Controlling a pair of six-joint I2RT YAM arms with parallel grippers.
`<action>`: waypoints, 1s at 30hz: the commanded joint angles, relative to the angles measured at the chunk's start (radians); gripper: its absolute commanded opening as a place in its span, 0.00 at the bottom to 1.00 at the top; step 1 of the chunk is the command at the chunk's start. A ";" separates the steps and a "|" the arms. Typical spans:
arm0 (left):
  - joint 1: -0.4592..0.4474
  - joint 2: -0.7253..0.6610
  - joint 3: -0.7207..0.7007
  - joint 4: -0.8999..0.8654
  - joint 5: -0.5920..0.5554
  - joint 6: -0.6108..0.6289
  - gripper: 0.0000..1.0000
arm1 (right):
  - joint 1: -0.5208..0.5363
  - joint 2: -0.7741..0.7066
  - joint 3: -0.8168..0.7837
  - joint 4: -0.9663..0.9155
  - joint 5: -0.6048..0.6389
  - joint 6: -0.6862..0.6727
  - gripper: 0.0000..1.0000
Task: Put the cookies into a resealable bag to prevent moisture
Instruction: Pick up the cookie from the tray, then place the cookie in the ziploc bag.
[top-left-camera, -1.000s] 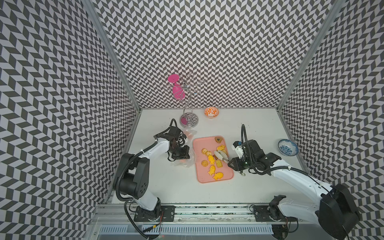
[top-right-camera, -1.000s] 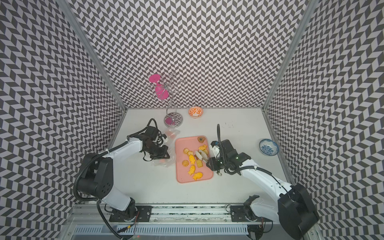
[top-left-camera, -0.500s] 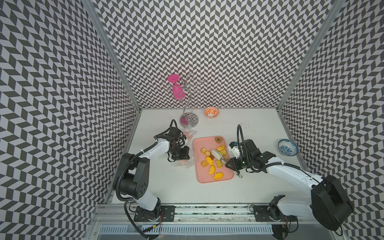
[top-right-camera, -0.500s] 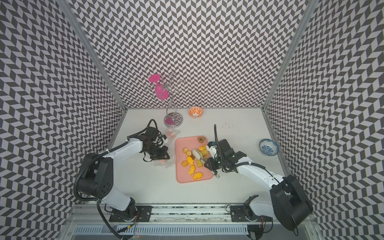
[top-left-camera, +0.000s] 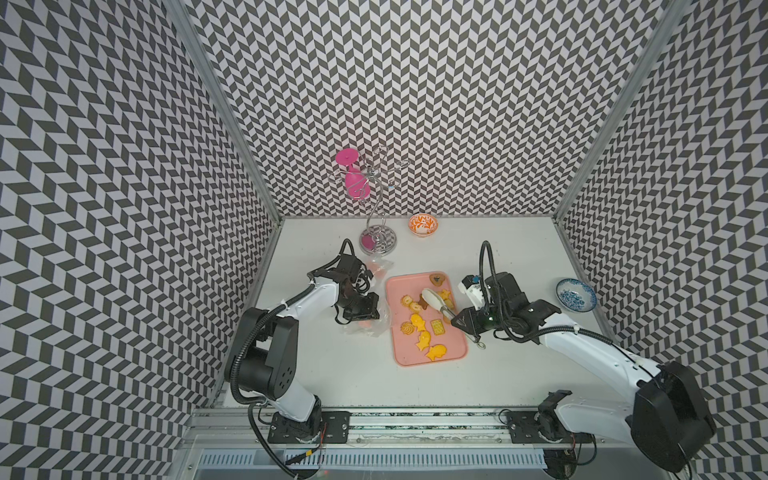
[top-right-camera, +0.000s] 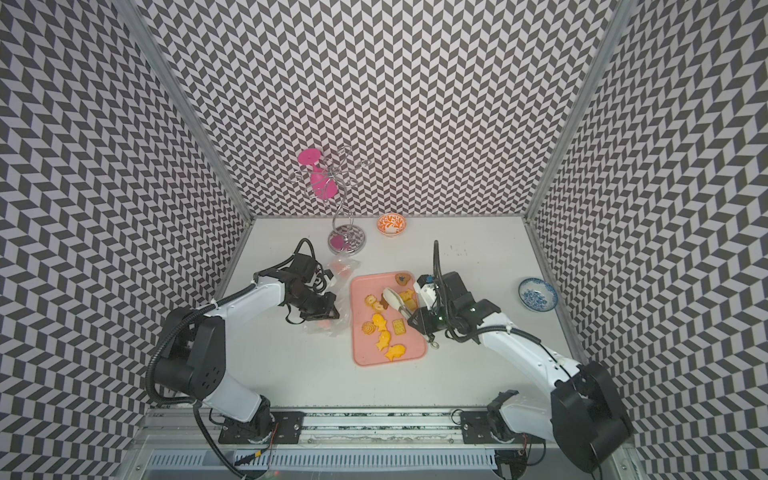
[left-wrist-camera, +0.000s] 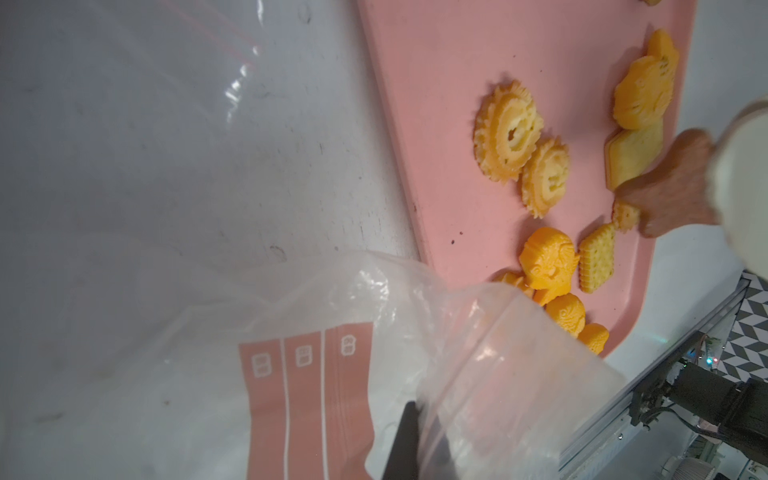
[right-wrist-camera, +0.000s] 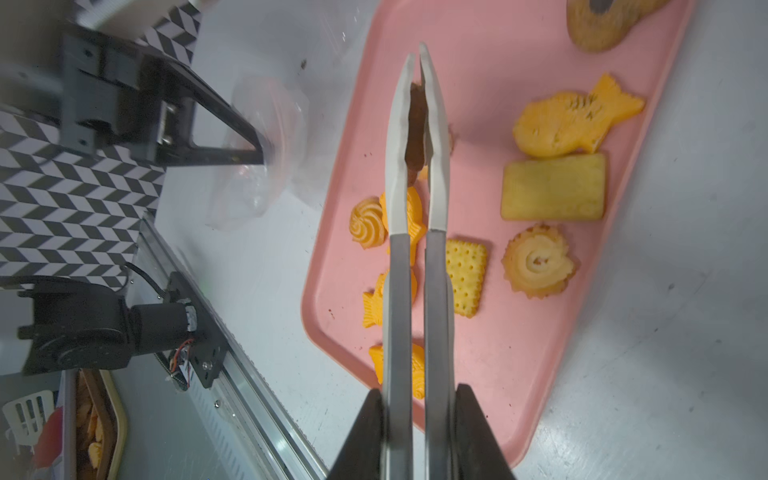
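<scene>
Several yellow-orange cookies (top-left-camera: 420, 330) lie on a pink tray (top-left-camera: 400, 347), seen in both top views; the cookies (right-wrist-camera: 552, 191) also show in the right wrist view. My right gripper (right-wrist-camera: 417, 432) is shut on the handles of white-tipped tongs (right-wrist-camera: 415, 199). The tong tips pinch a brown cookie (right-wrist-camera: 417, 124) just above the tray (right-wrist-camera: 519, 374). Left of the tray, my left gripper (top-left-camera: 361, 311) is shut on the rim of the clear resealable bag (left-wrist-camera: 478, 374), holding its mouth up toward the tray (left-wrist-camera: 436, 124). The brown cookie (left-wrist-camera: 673, 183) is still over the tray, to the right of that mouth.
A wire glass rack (top-left-camera: 377, 245) carrying a pink glass stands at the back. An orange patterned bowl (top-left-camera: 423, 225) sits beside it. A blue bowl (top-left-camera: 575, 294) is at the right edge. A brown heart cookie (top-left-camera: 437, 279) lies in the tray's far corner.
My right gripper has squeezed the tongs together on the brown cookie and shifted slightly over the tray. The left arm and bag have not moved.
</scene>
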 joint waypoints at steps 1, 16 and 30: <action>-0.003 -0.027 0.043 -0.012 0.018 -0.003 0.00 | -0.005 -0.049 0.063 0.070 -0.068 0.020 0.08; -0.003 -0.047 0.119 -0.035 0.058 -0.046 0.00 | 0.105 0.068 0.138 0.168 -0.248 0.083 0.08; -0.013 -0.093 0.150 -0.054 0.054 -0.090 0.00 | 0.186 0.223 0.300 -0.019 -0.076 -0.040 0.08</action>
